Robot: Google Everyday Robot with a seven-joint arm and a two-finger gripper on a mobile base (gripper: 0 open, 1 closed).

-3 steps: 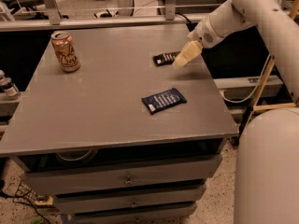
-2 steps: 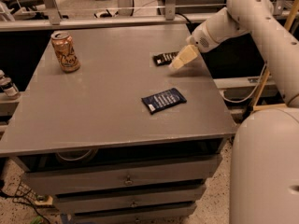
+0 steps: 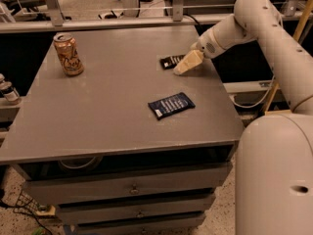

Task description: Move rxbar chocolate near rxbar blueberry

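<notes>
The rxbar chocolate (image 3: pixel 168 61) lies flat at the far right of the grey table (image 3: pixel 98 121), its right end hidden under the gripper (image 3: pixel 182 68), which comes down onto it at a slant from the white arm (image 3: pixel 254 18) reaching in from the right. Whether the gripper is closed on the bar or only resting against it cannot be told. The rxbar blueberry (image 3: pixel 171 105) lies flat nearer the front edge, apart from the black bar and slightly left of it. 1 orange drink can (image 3: pixel 68 55) stands upright at the far left corner, well apart from both bars; its contents cannot be seen. Under the tabletop an open slot holds a pale round object (image 3: pixel 78 163), and below it are 3 closed drawers (image 3: pixel 132 190).
</notes>
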